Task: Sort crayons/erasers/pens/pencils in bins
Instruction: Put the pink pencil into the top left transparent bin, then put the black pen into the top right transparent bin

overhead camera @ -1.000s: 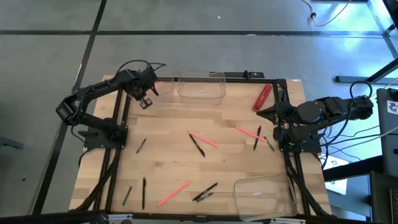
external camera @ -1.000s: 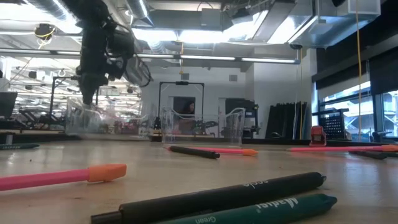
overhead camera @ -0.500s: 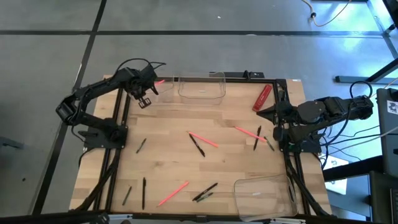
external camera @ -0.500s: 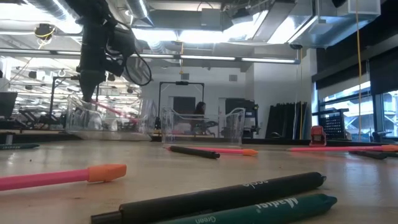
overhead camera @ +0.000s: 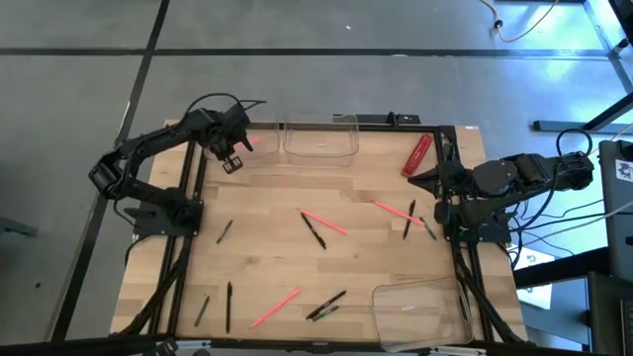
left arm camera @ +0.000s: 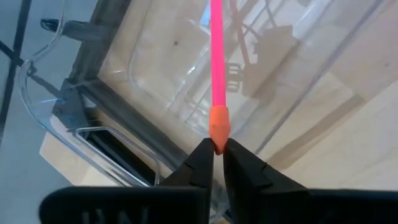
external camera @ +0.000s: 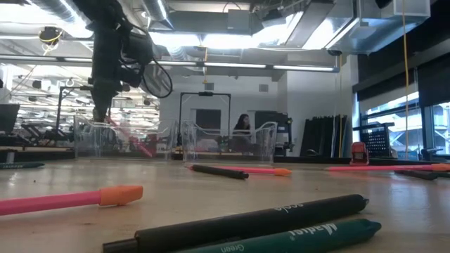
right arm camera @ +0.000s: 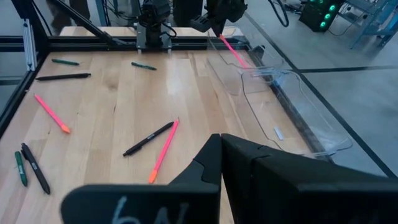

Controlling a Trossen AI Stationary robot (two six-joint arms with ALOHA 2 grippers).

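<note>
Left pincer (left arm camera: 217,163) hangs over the clear bin (overhead camera: 259,138) at the far left corner of the worktop (overhead camera: 326,252), and your fingers are only just pinching the orange tip of the pink stick (left arm camera: 217,59), the rest of it slanting down inside the tub. You're at the drop, so judge it like this: hold the wrist level, ease the fingers apart and let the stick slide down on its own. Don't swing sideways; the tub wall sits close beside the pincer and a nudge could shift it. Lift straight up before you travel. Right pincer (right arm camera: 221,155) sits clenched and empty at the right edge, waiting. Plenty left out there: pink sticks (overhead camera: 322,222) and black ones (overhead camera: 326,303) scattered across the boards, with a second bin (overhead camera: 319,136) just beside yours and a third (overhead camera: 420,309) at the near right corner.
</note>
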